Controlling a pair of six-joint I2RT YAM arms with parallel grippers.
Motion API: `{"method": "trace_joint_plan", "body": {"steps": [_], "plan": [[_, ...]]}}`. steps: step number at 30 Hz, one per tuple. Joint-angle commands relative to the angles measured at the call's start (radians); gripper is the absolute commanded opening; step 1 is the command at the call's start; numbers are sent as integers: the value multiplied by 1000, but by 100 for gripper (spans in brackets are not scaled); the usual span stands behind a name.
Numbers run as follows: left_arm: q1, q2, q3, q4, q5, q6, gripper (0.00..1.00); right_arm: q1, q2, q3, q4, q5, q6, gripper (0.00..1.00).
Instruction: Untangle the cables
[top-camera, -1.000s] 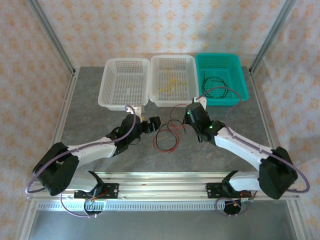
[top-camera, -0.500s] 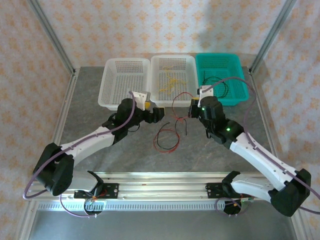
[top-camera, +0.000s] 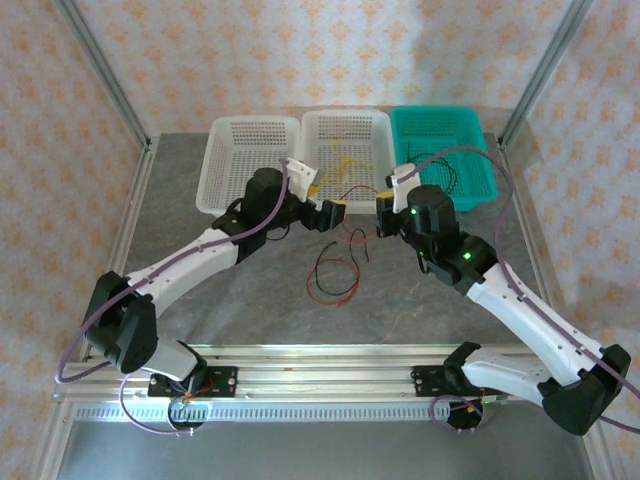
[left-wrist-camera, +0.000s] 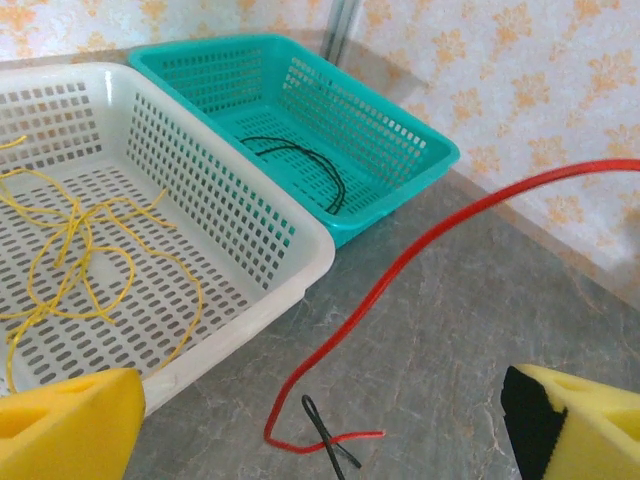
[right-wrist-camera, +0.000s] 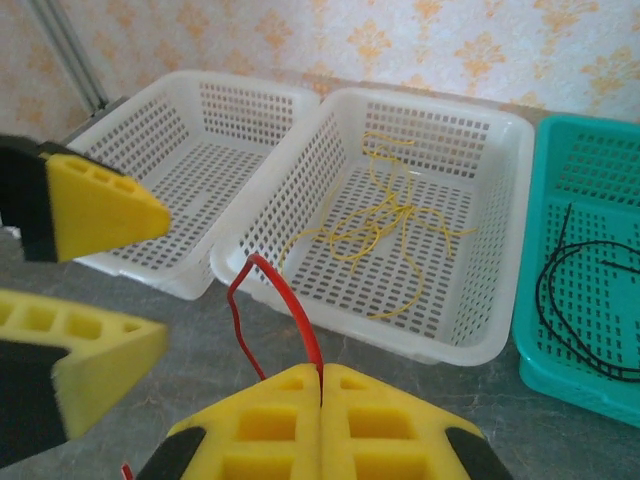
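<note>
We are clamping the red cable in the right gripper; its loop is lying on the table. The left gripper is gaping. A black strand crossing it is threatening to drag along.

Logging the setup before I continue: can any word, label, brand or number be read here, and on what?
None readable. The teal basket, the white basket beside it, the red cable and the right gripper carry no print; the wallpaper has an orange flower pattern, no lettering.
</note>
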Motion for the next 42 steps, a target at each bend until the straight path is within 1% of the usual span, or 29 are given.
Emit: {"method": "trace_joint_plan", "body": {"steps": [1,5,8,10,15,23,28,30,32,34,35,36,38,41,42], "plan": [[5,44,67,-78,70,78,89,2,-7,47,-17,-56,-30,0],[4,91,110,-92,75,91,81,1,-3,51,-14,-68,-32,0],[5,119,140,-95,76,94,72,2,3,57,-16,-78,-31,0],[5,138,164,-105,89,99,65,2,5,61,-21,-77,-31,0],[4,164,186,-101,123,91,40,2,1,59,-27,-57,-33,0],[5,156,158,-82,127,77,11,2,-9,48,-30,-25,-22,0],[5,122,133,-63,104,51,1,2,-23,47,-19,-16,-5,0],[5,102,126,-59,87,41,0,2,-32,45,-11,-6,8,1],[5,75,121,-63,52,30,0,2,-55,30,13,26,29,22],[5,45,115,-71,23,27,0,2,-85,3,58,89,66,38],[4,28,109,-70,4,22,0,2,-103,-16,85,139,92,44],[4,11,104,-71,-9,20,0,2,-117,-32,107,185,117,47],[4,-16,97,-83,-33,19,0,2,-145,-65,144,316,193,52],[5,-48,92,-116,-88,19,0,-4,-161,-104,149,479,279,56],[5,-57,93,-129,-110,20,0,-9,-158,-112,139,508,306,56]]}}
